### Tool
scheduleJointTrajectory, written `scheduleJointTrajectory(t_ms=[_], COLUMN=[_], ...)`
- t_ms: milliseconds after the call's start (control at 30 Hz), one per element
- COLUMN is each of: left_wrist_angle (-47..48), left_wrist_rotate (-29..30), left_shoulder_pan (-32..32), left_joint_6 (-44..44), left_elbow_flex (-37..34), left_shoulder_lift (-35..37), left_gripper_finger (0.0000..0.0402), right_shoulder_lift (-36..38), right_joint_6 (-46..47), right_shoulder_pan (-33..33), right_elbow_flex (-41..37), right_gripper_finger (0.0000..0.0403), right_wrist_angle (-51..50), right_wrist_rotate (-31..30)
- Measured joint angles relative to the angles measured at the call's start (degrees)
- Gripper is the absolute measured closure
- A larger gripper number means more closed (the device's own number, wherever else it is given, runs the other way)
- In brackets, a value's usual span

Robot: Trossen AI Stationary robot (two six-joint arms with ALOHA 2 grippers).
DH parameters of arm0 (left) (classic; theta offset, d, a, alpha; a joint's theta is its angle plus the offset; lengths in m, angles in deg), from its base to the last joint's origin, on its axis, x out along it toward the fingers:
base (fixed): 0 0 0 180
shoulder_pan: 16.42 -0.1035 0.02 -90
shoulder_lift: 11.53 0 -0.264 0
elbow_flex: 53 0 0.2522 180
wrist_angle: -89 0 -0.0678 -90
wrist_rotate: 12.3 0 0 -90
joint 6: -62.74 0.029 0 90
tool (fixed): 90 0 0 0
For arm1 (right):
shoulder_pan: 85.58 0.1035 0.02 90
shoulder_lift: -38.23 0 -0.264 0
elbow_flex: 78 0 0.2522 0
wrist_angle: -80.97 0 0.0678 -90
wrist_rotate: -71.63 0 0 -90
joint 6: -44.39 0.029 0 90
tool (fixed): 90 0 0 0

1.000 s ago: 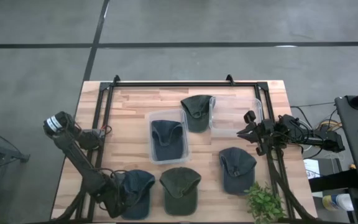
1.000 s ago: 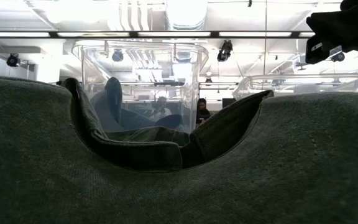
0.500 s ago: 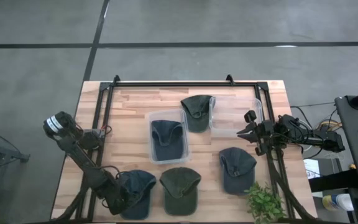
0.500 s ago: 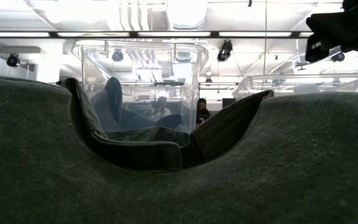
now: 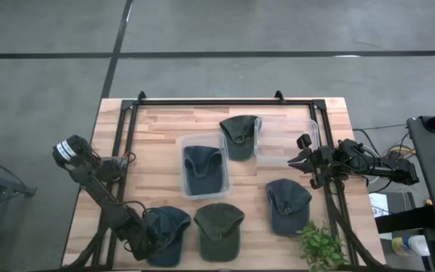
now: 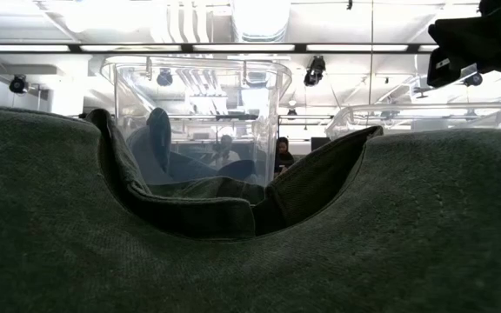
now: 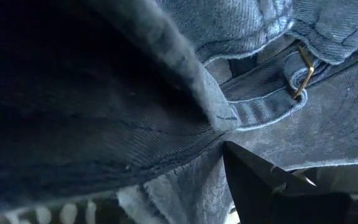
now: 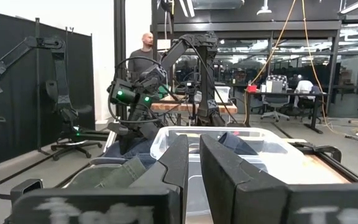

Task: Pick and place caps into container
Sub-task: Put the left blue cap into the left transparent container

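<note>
The blue cap (image 5: 171,235) at the table's (image 5: 153,143) near-left corner has my left gripper at its edge, fingers still part open (image 5: 146,239). Since a second ago that gripper has shifted slightly; my right gripper (image 5: 302,162) waits, fingers together, by the empty bin (image 5: 285,140).

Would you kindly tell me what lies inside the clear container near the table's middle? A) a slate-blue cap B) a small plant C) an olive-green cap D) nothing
A: in the high view, the clear container holds a slate-blue cap, while the olive-green caps lie outside it.
</note>
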Motion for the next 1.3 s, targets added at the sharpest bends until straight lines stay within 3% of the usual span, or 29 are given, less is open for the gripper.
scheduleJointTrajectory(t_ms=[200,467,867,1133,1200,1300], left_wrist_angle=[0.02,2.53,32.26,41.10,40.48,35.81], left_wrist_rotate=[0.16,1.32,2.64,14.19,20.99,36.05], left_shoulder_pan=[0.00,-0.02,0.88,2.35,2.78,3.25], left_joint_6=[-1.67,-2.46,0.14,9.25,15.83,30.23], left_elbow_flex=[0.00,2.79,20.14,37.71,41.26,44.45], left_shoulder_lift=[0.00,0.14,7.27,9.25,9.25,9.31], left_gripper_finger=[0.0278,0.0389,0.0397,0.0397,0.0397,0.0397], right_shoulder_lift=[0.01,-0.01,0.01,0.01,-0.01,0.01], right_joint_6=[0.00,0.30,4.91,4.78,4.78,4.78], right_shoulder_pan=[-0.01,0.00,0.00,0.00,0.00,-0.02], right_elbow_flex=[0.00,0.00,0.00,0.00,0.00,0.00], right_gripper_finger=[0.0365,0.0365,0.0365,0.0365,0.0365,0.0365], right_wrist_angle=[0.00,0.01,0.35,0.37,0.37,0.37], right_wrist_rotate=[0.00,0.00,0.04,0.02,0.02,0.02])
